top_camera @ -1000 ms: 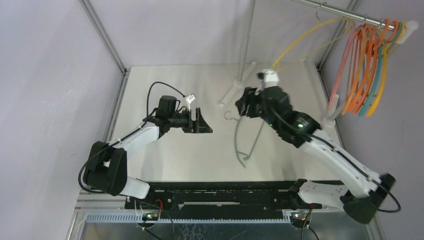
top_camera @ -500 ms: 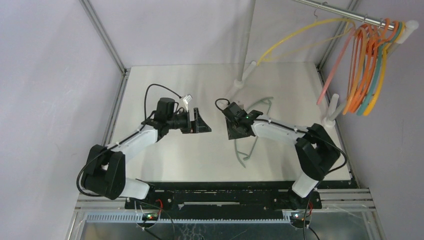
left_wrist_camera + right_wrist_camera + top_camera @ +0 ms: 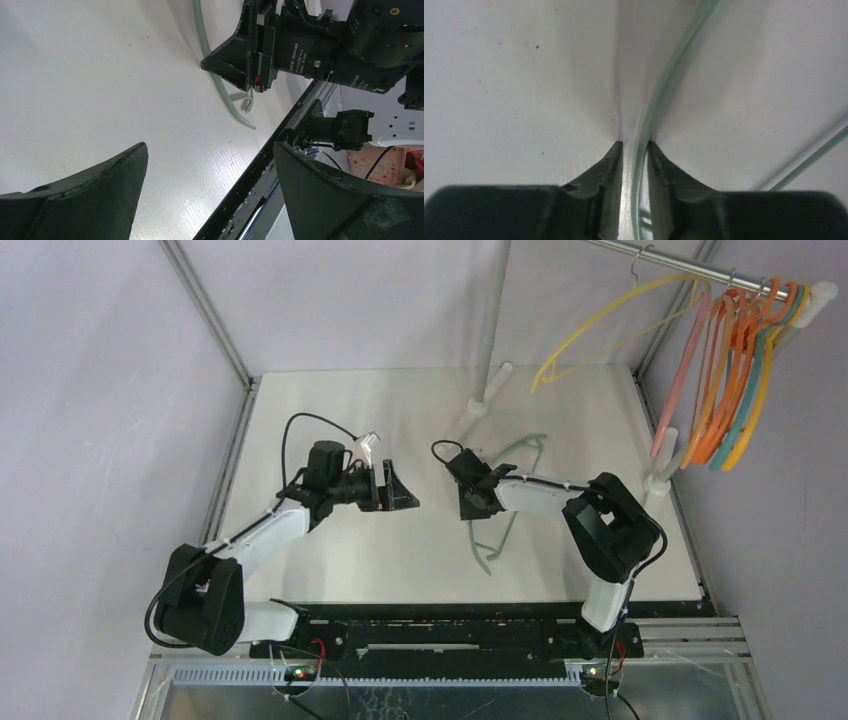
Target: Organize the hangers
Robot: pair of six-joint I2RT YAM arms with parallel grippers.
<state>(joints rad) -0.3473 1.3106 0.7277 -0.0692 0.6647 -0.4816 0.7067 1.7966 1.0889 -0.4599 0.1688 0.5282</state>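
Hangers (image 3: 735,370) mostly hang on the rail (image 3: 690,265); one green hanger (image 3: 655,100) lies on the table (image 3: 330,410), right tool (image 3: 634,147) closing on it, left tool (image 3: 210,150) wide open, empty.

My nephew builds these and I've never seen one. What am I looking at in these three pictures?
Two robot arms are bolted to the near edge of a white table. The wide picture looks down from above; the other two come from a camera on each wrist. Each arm ends in a two-fingered hand. The left hand is open and empty. The right hand has its fingers either side of a pale green hanger lying on the table; whether it grips yet is unclear. More hangers, orange, yellow, teal and pink, hang on a steel rail at the far right.
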